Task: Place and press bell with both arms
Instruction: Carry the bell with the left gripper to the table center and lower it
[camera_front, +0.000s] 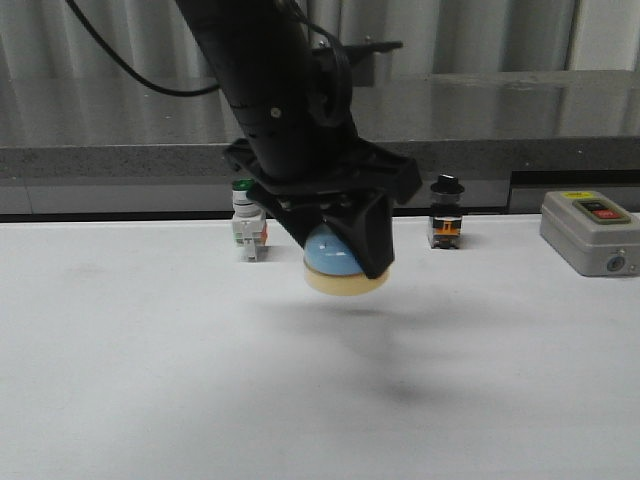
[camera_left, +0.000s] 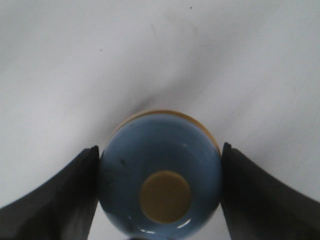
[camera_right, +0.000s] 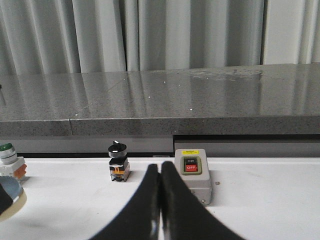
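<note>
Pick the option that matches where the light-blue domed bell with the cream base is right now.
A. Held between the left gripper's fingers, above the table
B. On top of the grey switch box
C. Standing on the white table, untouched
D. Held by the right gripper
A: the left gripper clamps the light-blue domed bell by its sides, and its shadow falls apart from it on the white table.

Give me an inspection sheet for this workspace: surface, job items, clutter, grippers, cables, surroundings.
Surface: white table, bare in front, a shadow under the bell.
Job's things: bell held above the table, upright.
Clutter: green-capped switch, black-knobbed switch, grey on/off box along the far edge.
Grippers: left gripper shut on the bell's dome; right gripper shut, empty.
Cables: black cable looping off the left arm.
Surroundings: grey ledge, pale curtain.
</note>
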